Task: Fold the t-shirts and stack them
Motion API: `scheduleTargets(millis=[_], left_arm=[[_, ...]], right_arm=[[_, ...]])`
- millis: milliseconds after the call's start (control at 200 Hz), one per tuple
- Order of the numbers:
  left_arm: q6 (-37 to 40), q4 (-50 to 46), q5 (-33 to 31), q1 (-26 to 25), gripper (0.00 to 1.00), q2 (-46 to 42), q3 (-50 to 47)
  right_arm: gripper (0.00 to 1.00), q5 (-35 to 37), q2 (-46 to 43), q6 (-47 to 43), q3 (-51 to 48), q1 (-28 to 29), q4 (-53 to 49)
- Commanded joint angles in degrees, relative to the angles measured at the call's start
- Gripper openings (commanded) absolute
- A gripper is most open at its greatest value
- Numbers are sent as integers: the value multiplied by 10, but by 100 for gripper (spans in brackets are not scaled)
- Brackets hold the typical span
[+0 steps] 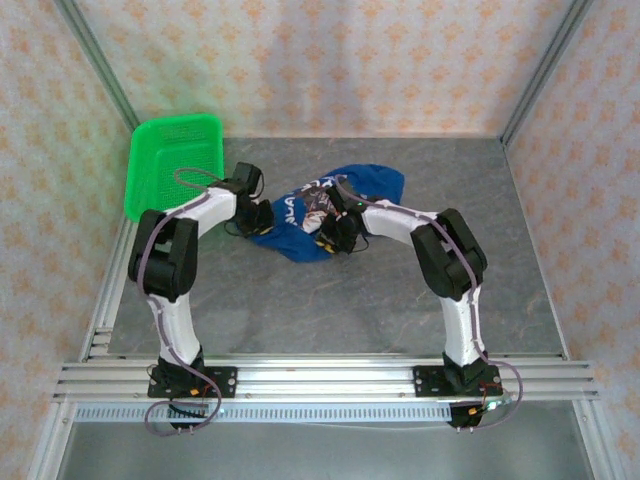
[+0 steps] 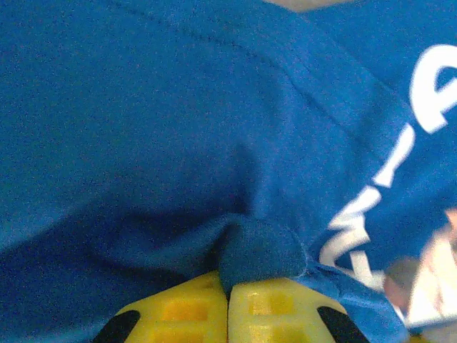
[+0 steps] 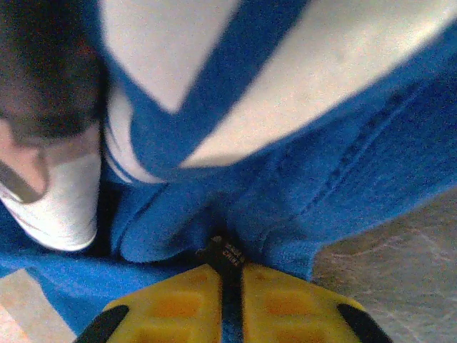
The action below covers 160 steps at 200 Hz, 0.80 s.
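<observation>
Left pincer point(image 2: 227, 291) is clamped on a fold of the blue t-shirt point(image 2: 178, 128); right pincer point(image 3: 230, 275) pinches its edge, the shirt lying crumpled on the grey tabletop point(image 1: 400, 300).

Left pincer point(image 1: 262, 219) and right pincer point(image 1: 331, 238) touch the blue t-shirt point(image 1: 375, 186).

You'll find the t-shirt point(image 1: 372, 186) bunched mid-table point(image 1: 500, 260), toward the far side, with the basket point(image 1: 172, 165) far left (apart from it). Your left gripper point(image 1: 262, 218) meets its left edge, your right gripper point(image 1: 335, 235) its near edge.
</observation>
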Motion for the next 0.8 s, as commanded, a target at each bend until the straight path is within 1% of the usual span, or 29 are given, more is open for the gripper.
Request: scheduleTargets(millis=[0, 100, 255, 400, 470, 610, 690, 760, 795], left_arm=[[12, 22, 18, 6, 7, -67, -32], [6, 35, 28, 6, 7, -103, -55], [-4, 56, 56, 4, 7, -152, -62], [4, 55, 95, -3, 7, -202, -73], [2, 60, 107, -17, 7, -230, -88], [-14, 82, 113, -71, 8, -286, -130], [-38, 117, 102, -111, 9, -321, -169], [-55, 158, 94, -151, 11, -349, -206], [-56, 176, 94, -175, 14, -360, -220]], right_arm=[[1, 10, -5, 8, 9, -8, -18], [0, 34, -27, 6, -1, -19, -23], [0, 75, -81, -15, -5, -43, -47], [0, 121, -136, -61, 6, -51, -107], [0, 144, -167, -88, -2, -53, -122], [0, 192, -227, -153, -24, -56, -158], [0, 224, -267, -192, -45, -56, -186], [0, 258, -310, -219, -78, -57, -200], [0, 272, -334, -228, -101, -57, -202]])
